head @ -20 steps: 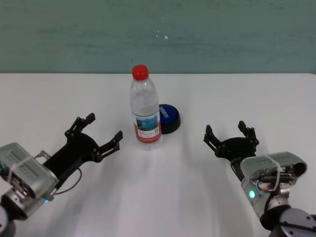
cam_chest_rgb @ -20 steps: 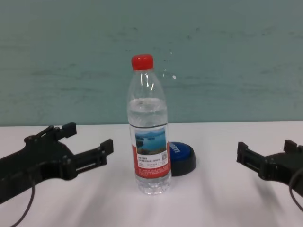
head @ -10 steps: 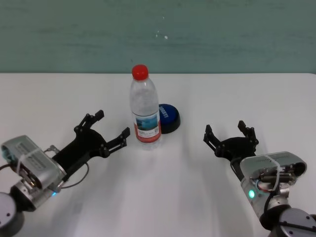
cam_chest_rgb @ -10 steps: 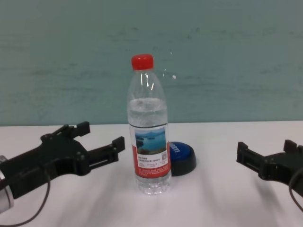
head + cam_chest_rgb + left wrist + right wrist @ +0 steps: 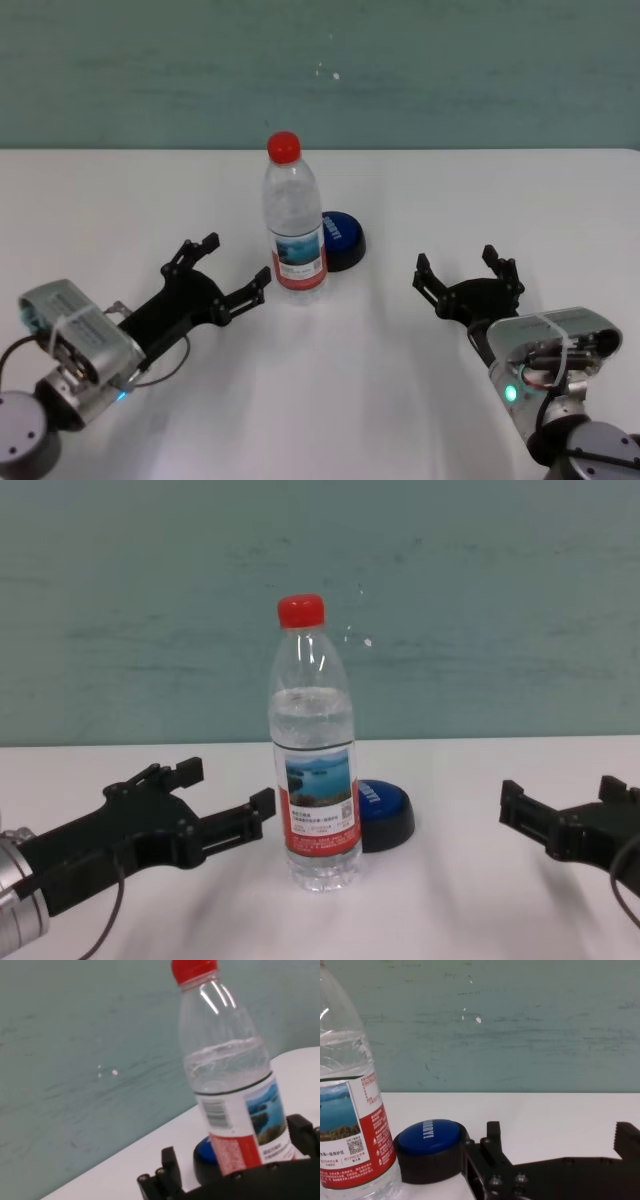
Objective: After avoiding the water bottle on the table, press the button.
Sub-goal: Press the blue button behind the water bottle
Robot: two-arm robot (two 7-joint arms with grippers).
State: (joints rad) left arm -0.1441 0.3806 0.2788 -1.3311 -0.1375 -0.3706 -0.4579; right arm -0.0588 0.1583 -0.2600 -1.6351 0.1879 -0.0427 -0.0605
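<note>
The left end effector [image 5: 228, 271] hung low over the surface [image 5: 120, 200] with its black fingers [image 5: 262, 803] spread wide, holding nothing. Its nearer fingertip lay just beside the bottle [image 5: 293, 215], at the level of the label's red band, and seemed a hair short of touching it, though the head view was too coarse to be sure. In the left wrist view the bottle [image 5: 231, 1085] filled much of the picture, standing upright between the two spread fingers, red cap on and partly filled with water. The button [image 5: 341, 237] sat on the surface just behind the bottle and to its right, its black base partly hidden by the bottle in the chest view; the right wrist view showed its blue top [image 5: 430, 1133] with white lettering close beside the bottle's base. The right end effector [image 5: 467, 275] rested well to the right of both, low over the surface, its fingers likewise spread and empty.
</note>
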